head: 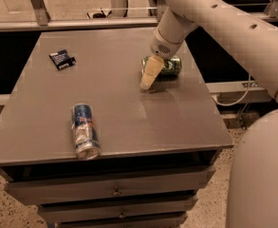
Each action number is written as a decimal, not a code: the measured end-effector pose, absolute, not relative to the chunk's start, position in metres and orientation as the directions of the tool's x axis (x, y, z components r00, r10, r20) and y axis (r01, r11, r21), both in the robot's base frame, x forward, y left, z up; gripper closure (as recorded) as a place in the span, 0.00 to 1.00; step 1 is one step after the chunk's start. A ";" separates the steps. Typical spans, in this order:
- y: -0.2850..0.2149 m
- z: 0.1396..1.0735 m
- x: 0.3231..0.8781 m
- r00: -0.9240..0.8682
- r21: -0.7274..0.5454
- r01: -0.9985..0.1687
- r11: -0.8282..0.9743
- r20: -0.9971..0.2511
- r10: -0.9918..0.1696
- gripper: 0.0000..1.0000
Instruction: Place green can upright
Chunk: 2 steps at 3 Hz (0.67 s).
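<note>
The green can (169, 65) lies on its side at the back right of the grey table (115, 103). My gripper (147, 81) hangs from the white arm, its tip just in front of and to the left of the can, close above the table top. The gripper's body covers the can's left end.
A slim blue-and-silver can (84, 130) lies on its side near the front left edge. A small dark packet (62, 59) lies at the back left. Drawers sit under the table top. A rail runs behind the table, and a cable hangs at the right.
</note>
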State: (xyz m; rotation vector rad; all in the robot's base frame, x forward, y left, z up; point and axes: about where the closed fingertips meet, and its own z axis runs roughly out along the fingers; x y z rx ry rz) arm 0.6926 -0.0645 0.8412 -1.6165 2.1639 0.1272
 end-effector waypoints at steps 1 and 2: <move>-0.064 0.833 0.699 -0.242 -0.162 -0.934 0.319 -0.372 -0.896 0.26; -0.068 0.846 0.702 -0.243 -0.166 -0.932 0.323 -0.377 -0.894 0.49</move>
